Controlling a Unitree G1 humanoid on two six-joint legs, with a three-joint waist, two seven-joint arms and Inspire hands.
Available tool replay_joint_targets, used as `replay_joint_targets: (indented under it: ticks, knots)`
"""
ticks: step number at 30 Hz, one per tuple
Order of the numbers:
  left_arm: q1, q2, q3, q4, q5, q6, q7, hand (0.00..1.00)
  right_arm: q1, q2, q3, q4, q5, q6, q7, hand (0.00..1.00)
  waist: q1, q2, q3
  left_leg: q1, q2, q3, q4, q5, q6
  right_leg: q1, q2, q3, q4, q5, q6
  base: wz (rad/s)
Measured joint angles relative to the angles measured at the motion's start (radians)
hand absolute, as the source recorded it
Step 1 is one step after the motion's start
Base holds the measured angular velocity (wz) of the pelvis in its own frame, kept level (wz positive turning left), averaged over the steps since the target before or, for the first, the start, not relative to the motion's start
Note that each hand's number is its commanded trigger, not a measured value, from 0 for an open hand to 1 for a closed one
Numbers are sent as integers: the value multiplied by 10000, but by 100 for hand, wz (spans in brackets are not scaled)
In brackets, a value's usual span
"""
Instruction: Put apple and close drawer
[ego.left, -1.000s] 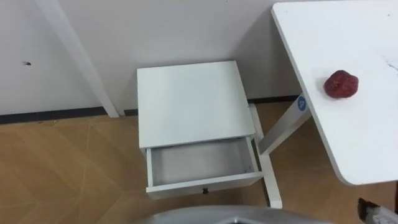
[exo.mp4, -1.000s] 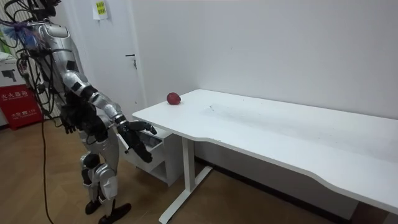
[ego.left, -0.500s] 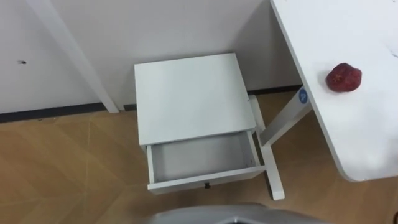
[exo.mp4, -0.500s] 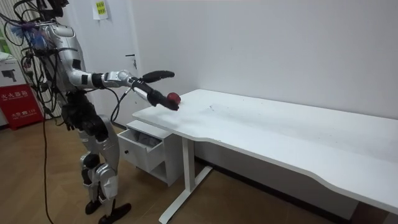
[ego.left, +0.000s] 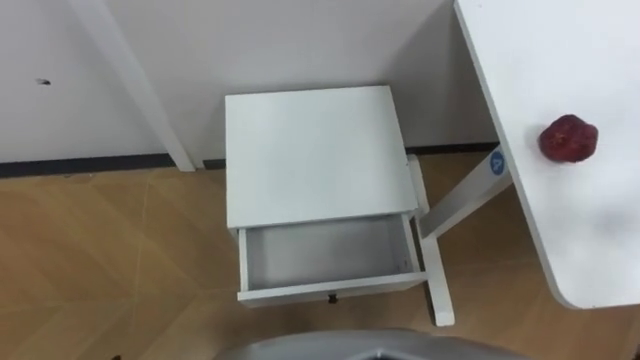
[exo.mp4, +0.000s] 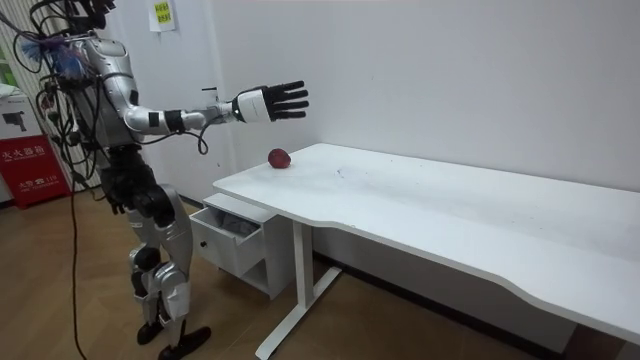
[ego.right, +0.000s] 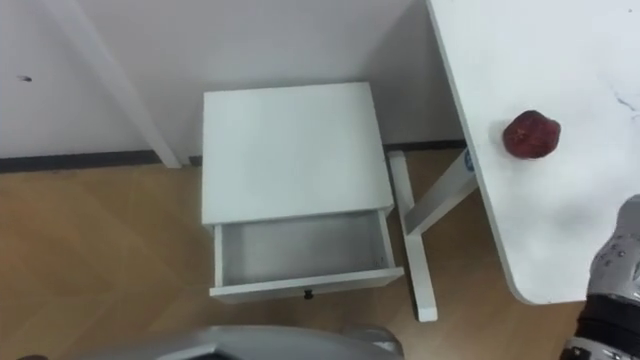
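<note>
A dark red apple (ego.left: 569, 138) lies on the white table (ego.left: 590, 240), near its left edge, to my right. In front of me stands a small white cabinet (ego.left: 315, 150) with its drawer (ego.left: 325, 252) pulled out and nothing in it. My right hand (exo.mp4: 272, 101) is open with fingers spread, raised in the air above the apple (exo.mp4: 279, 158) and short of it. Its forearm (ego.right: 612, 285) shows at the lower right over the table's near edge. My left hand (exo.mp4: 106, 192) hangs by my hip.
The table's white leg and foot (ego.left: 436, 262) stand right beside the drawer's right side. A white door frame runs up the wall left of the cabinet. Wooden floor lies to the left of the cabinet. A red box (exo.mp4: 30, 168) stands behind me.
My right arm has swung up from beside the drawer, past the apple's height, and now stretches out higher with the fingers spread. The apple and drawer have not moved; the camera shifted slightly.
</note>
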Motion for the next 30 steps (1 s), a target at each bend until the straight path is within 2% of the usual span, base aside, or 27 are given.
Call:
replay_joint_targets:
  ticks: [5,10,13,15,18,24,30]
  knots:
    - [26,9,-4,12,-3,-26,0,0,10,-44,468,26,-505,73,766,0,57,-183,13,-31,-5,-12,-18,-2,-1,31,-5,-38,-116,3,-3,0]
    - [43,27,-270,-22,-24,-19,25,0,48,-55,1143,102,-1313,221,1483,0,19,-177,13,-100,-10,-7,-24,-1,-1,15,-1,70,-133,3,-3,0]
    - [16,75,-748,-154,-44,-20,39,0,142,-88,1826,352,-1690,401,1977,0,45,-186,1,-71,-4,-7,-20,-1,-2,37,6,69,-134,3,-4,0]
    - [-92,58,-871,-154,-59,-23,21,0,474,-87,2308,620,-2050,559,2603,0,172,-188,0,-40,-5,-8,-17,-1,-1,72,2,76,-133,3,-4,0]
    - [-95,74,-839,-175,-31,-27,18,0,494,-87,2394,1336,-2437,737,3115,0,306,-175,-4,-15,-11,-3,-14,-2,-1,82,-10,76,-127,3,-3,0]
    - [-25,100,-834,-166,-25,-26,-87,0,487,-92,2439,2352,-2821,786,3457,0,444,-164,-8,-13,-6,-5,-9,-2,-2,30,-5,43,-127,3,-3,0]
    - [2,105,-851,-136,-33,-24,-273,0,488,-92,2489,2359,-3645,810,3664,0,420,-84,-60,5,-7,-8,11,-2,-2,56,-33,-130,-119,5,-6,0]
